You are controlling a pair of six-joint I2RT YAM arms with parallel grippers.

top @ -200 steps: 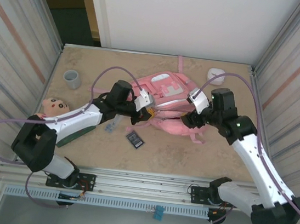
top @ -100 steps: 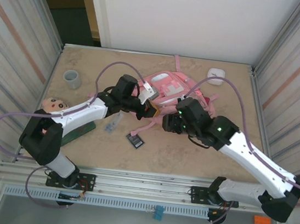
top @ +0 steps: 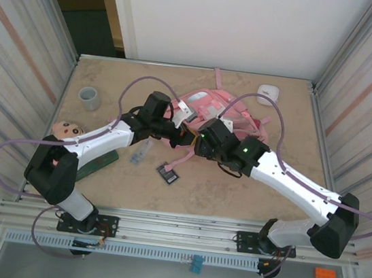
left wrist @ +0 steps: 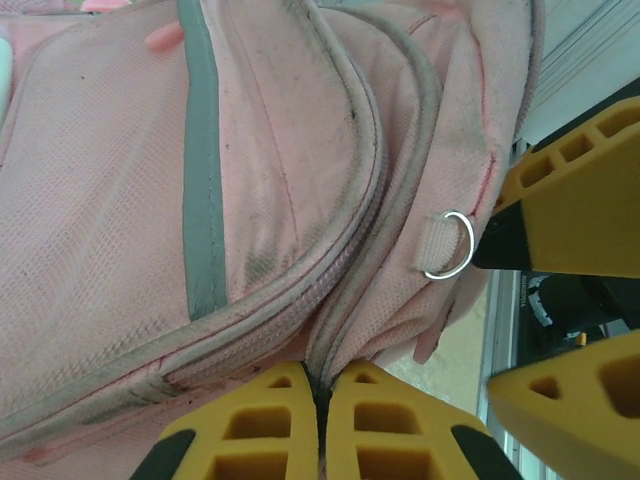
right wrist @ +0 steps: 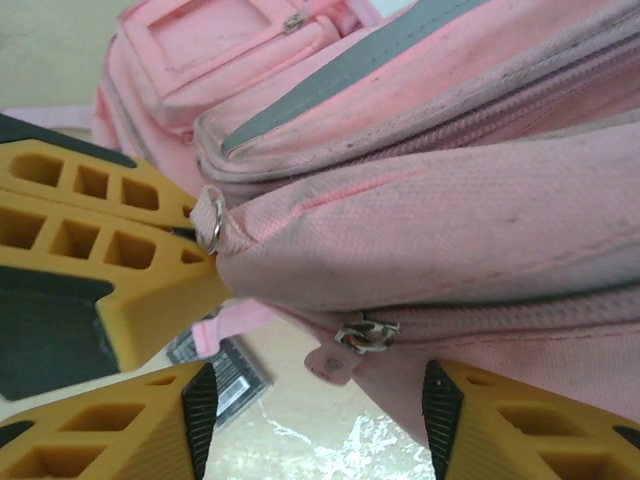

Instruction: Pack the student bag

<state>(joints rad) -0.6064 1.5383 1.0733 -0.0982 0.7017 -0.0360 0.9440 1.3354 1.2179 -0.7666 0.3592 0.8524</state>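
The left gripper [left wrist: 320, 425] is pinching fabric at the near-left edge of the student bag [top: 204, 107], which is lying on the table [top: 119, 179], its fingers [left wrist: 265, 440] pressed fully together, likely anchoring the bag against a zipper's drag. Right of that hold, the right gripper [right wrist: 318, 405] is straddling the bag's zipper pull [right wrist: 365, 333], fingers [right wrist: 110, 440] roughly half apart, clasping nothing yet.
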